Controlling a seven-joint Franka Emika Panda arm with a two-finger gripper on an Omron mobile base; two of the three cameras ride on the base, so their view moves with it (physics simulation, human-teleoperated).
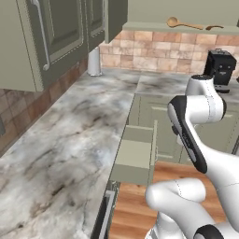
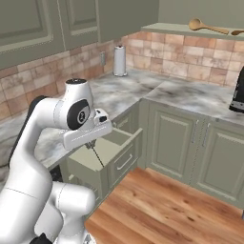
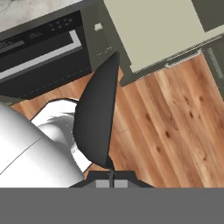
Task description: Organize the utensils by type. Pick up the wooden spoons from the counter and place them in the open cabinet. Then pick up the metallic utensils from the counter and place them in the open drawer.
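The drawer (image 2: pixel 102 151) stands open, bottom bare. Both wooden spoons (image 1: pixel 184 23) lie on the cabinet shelf (image 2: pixel 190 29) near its front edge. The gripper (image 2: pixel 90 143) – in front of the drawer – is closed on a thin metal piece (image 2: pixel 97 156); the hand view shows this piece as a broad dark blade (image 3: pixel 97 116).

I can read no word, label or brand anywhere around me; the round mark on my arm joint (image 2: pixel 81 116) is too blurred.
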